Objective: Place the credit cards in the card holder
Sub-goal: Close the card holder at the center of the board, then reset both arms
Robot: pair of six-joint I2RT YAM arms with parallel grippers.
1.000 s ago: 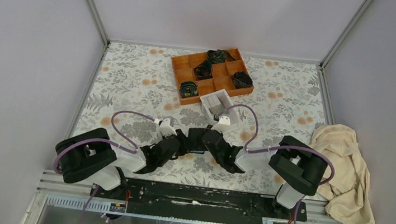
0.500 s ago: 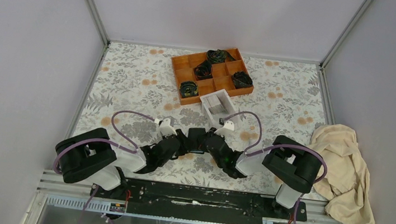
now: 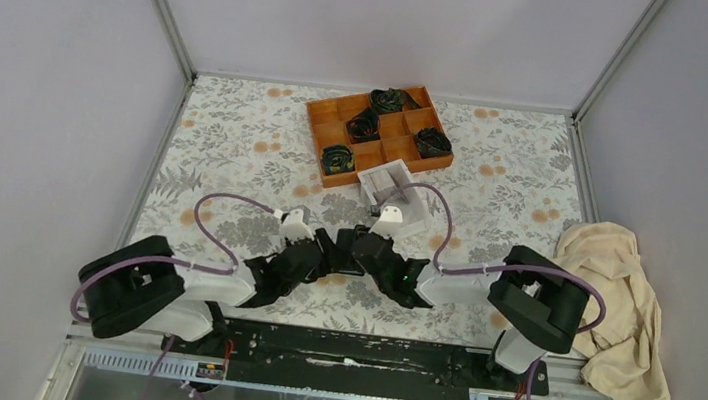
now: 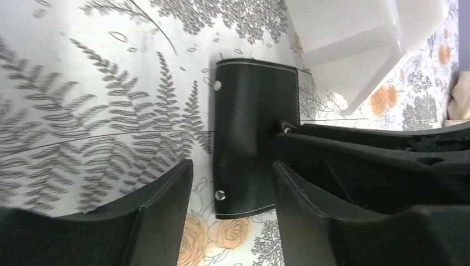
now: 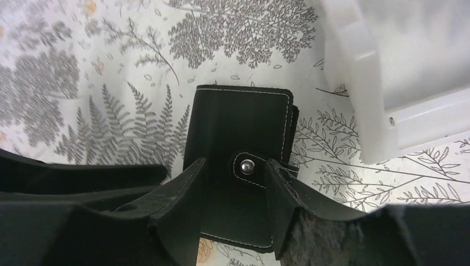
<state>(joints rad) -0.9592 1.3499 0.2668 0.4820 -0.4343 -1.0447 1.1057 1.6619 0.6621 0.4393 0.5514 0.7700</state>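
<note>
The left claw has its jaws apart and holds nothing. The card holder lies flat on the bench just under it, and we see it in the gap between the two fingers. The right claw is also parted and empty, with one finger at each side of the small snap clasp of the same card holder.

The holder is folded shut, with the clasp tab laid over its cover. We see no credit cards on the bench near either claw, and none in a claw. We judge that the cards are probably inside already and the task is close to its end, but we cannot see into the pockets to confirm it. What remains, in our opinion, is only to lift both claws away.

Just beyond the right claw, to its right, is a white box, near the holder but not touching it. Further ahead of both claws is an orange tray with dark bundles in some compartments. Well to the right of the right claw lies a beige cloth. The two claws are very near each other, so they could bump.
</note>
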